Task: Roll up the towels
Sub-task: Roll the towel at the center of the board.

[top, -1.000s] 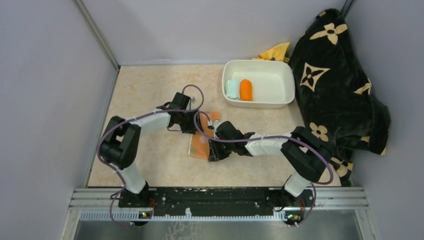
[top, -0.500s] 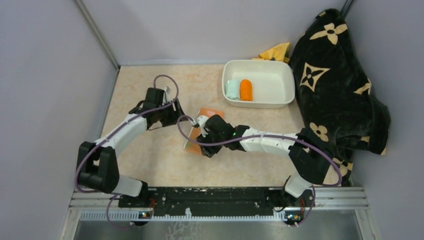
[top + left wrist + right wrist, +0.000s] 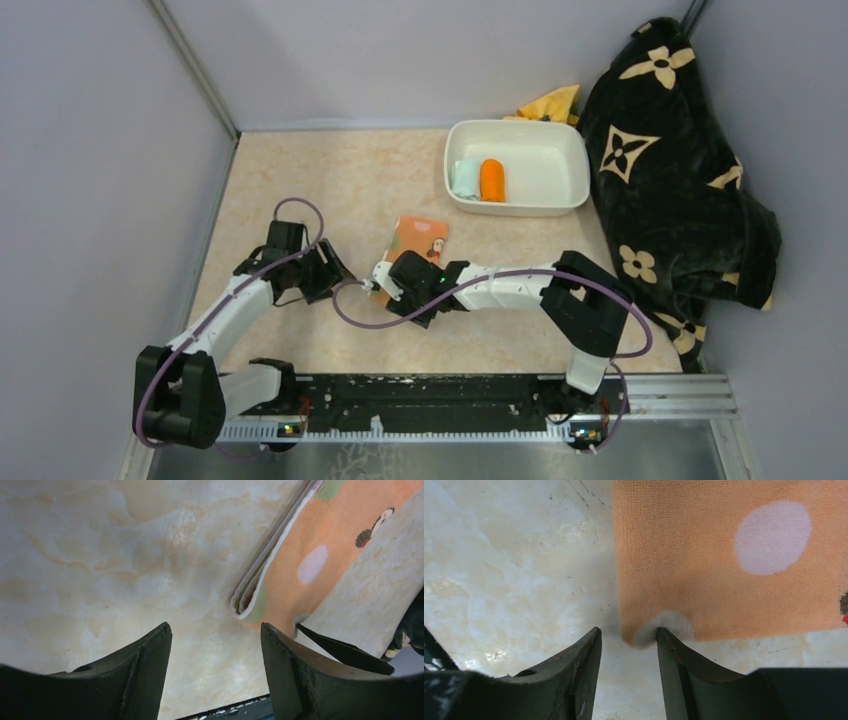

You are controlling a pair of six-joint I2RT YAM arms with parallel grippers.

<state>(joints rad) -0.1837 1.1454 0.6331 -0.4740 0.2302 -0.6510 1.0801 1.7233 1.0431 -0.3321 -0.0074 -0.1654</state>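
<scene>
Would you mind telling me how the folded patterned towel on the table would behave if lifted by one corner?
The patterned towel lies in folded layers, so it would probably droop and unfold. Its soft knit looks light and grippy; pushed, it would likely bunch.

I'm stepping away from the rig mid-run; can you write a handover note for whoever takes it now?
Left gripper: open, over bare table beside the patterned towel, holding nothing.
Right gripper: fingers apart at that towel's near corner, nothing gripped.
Done: mint towel and orange towel lie rolled in the white tub.
To do: the patterned towel lies folded flat, not rolled.
</scene>
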